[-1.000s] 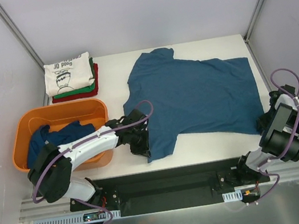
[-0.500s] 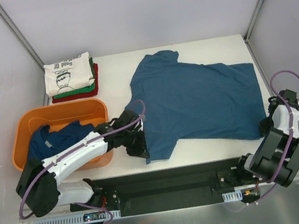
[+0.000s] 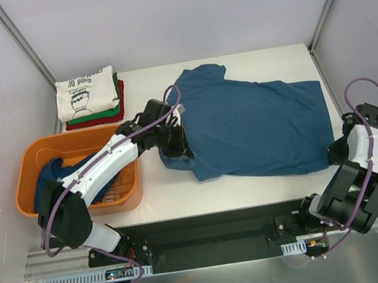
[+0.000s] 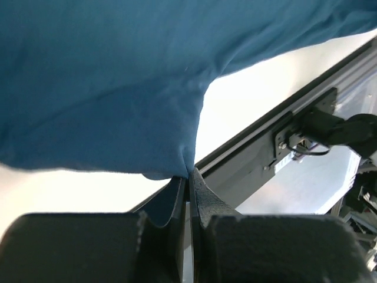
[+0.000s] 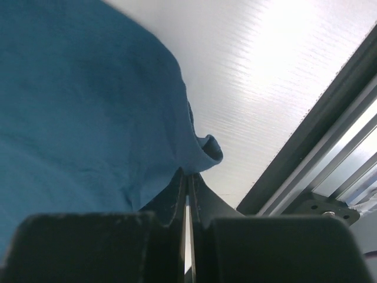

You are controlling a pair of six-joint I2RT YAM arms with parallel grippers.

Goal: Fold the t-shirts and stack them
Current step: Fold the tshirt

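One shirt (image 3: 259, 125), dark blue, lies spread on the white worktop (image 3: 164, 190) in the top view. Its long axis runs left to right, with the hem at the right, the neck end at the left and one sleeve pointing far. The left pincer (image 3: 174, 142) sits at its left edge with cloth bunched around it. The right pincer (image 3: 338, 153) is at the near right hem corner. From up here I cannot tell whether either grips. A stack (image 3: 87, 95) of folded shirts, cream over green over red, lies at the far left corner. Near of it an orange tub (image 3: 64, 139) holds a second shirt (image 3: 52, 173).

Left wrist view: the left pincer (image 4: 189, 177) is pressed together on a pinch of the shirt (image 4: 100, 76), which spreads ahead of it over the worktop (image 4: 235, 112).

Right wrist view: the right pincer (image 5: 187, 180) is clamped on the curled edge of the shirt (image 5: 76, 106), with bare worktop (image 5: 259, 71) just beside.
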